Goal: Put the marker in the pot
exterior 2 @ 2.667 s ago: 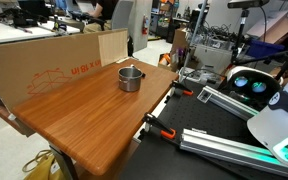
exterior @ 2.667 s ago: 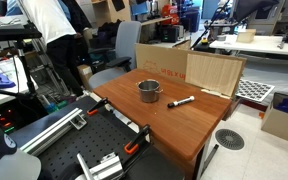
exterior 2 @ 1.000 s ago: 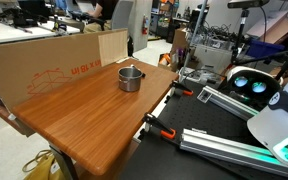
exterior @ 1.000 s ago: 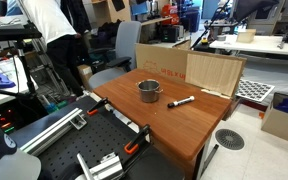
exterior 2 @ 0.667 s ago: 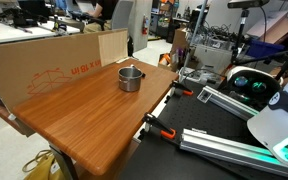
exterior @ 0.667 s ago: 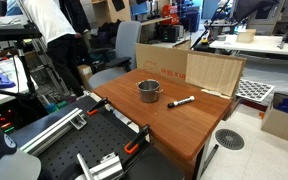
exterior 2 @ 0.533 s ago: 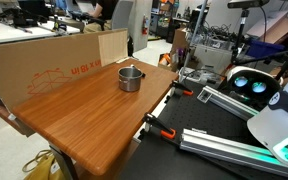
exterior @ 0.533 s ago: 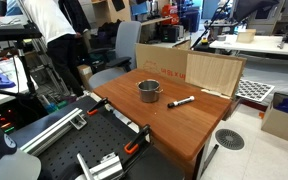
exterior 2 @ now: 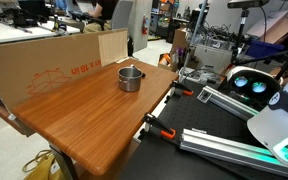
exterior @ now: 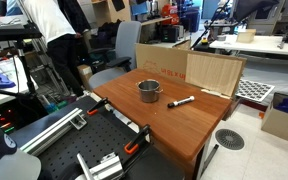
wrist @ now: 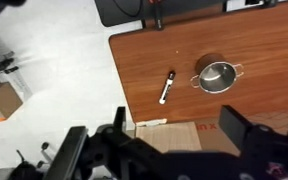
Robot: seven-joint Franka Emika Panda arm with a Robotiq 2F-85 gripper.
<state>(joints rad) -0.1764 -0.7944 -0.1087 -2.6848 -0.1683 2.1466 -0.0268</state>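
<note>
The small silver pot stands upright on the wooden table, also showing in an exterior view as the pot. A slim black marker with a whitish end lies flat on the table a short way from the pot. From high above, the wrist view looks down on the marker and the pot, side by side and apart. My gripper is open, its dark fingers spread wide over the cardboard wall, with nothing between them. It does not show in either exterior view.
A low cardboard wall lines the table's far edge, also seen as the cardboard. Orange clamps grip the black board toward the robot's base. A person stands near an office chair beyond the table.
</note>
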